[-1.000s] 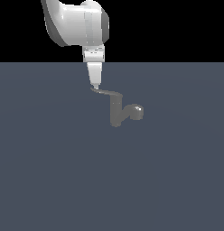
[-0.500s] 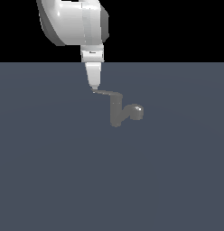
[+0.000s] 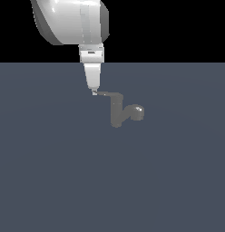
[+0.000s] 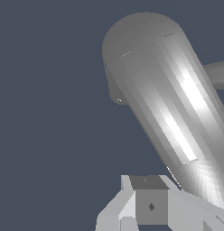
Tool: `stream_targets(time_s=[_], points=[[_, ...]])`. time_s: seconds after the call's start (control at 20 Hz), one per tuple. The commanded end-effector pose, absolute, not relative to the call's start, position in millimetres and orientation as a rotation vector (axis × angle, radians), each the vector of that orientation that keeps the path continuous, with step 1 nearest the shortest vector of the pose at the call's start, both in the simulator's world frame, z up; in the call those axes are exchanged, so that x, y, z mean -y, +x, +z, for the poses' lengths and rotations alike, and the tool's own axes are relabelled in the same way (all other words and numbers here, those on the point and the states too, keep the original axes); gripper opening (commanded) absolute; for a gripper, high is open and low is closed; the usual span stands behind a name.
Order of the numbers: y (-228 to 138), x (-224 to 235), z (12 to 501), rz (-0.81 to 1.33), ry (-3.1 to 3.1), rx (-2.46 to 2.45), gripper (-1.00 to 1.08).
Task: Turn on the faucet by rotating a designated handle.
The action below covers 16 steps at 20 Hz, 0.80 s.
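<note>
So your arm has slid a bit toward 9 o'clock in the exterior view over the last second, and the pincer (image 3: 94,92) tip sits a touch lower, now right at the free end of the handle (image 3: 108,94). The handle itself looks a bit shorter and more level than it did, so my guess is the turn has already started and you're still in contact.

The faucet (image 3: 117,111) stands on the desk (image 3: 51,181) a bit above the middle of the exterior view. Its body is upright, the stubby spout with the shiny tip pokes out toward 3 o'clock, and the handle runs the other way, long axis nearly level, pointing at about 9 to 10 o'clock from the top of the body.

Can't tell whether the pincer is spread or pressed together. The wrist view is mostly filled by a big grey cylinder.
</note>
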State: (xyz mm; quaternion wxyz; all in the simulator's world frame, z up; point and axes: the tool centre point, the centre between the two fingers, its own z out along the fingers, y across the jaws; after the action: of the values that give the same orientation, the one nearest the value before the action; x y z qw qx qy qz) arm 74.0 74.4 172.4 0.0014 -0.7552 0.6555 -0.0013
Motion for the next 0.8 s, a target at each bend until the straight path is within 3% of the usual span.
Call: stream_targets(time_s=[0.0, 0.75], points=[[65, -75, 173, 0.001, -2.373, -2.059, -1.00], [34, -55, 174, -0.004, -2.370, -2.057, -1.00]])
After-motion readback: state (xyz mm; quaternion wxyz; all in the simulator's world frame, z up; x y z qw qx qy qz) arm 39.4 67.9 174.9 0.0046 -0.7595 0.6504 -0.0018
